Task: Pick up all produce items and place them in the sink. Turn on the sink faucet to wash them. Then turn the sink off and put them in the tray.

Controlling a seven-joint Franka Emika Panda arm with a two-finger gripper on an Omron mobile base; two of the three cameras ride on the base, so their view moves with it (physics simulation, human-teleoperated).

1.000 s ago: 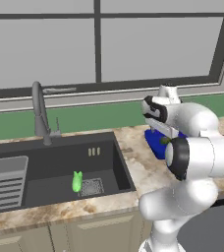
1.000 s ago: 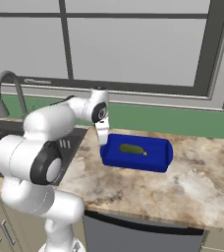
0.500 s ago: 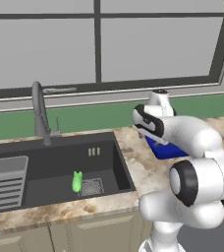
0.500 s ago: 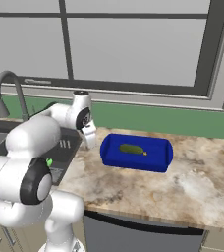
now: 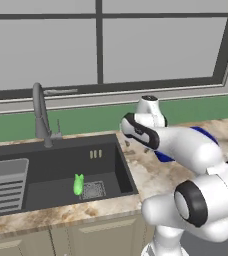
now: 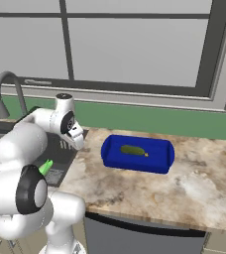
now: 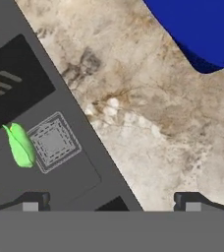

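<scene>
The claw (image 7: 109, 199) gapes wide, empty, above the desk (image 7: 148, 113). At nine o'clock in the hand view, the lime vegetable (image 7: 20, 145) lies in the sink (image 7: 15, 88) beside the drain; likely light, firm, wet-slick, best pinched mid-body.

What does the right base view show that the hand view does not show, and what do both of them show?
Right base view alone: the olive green vegetable lying inside the tray, the faucet and the window.

Hand view alone: the square drain grate beside the lime green vegetable.

Both: the blue tray on the marble counter, the dark sink and the lime green vegetable lying in it.
</scene>
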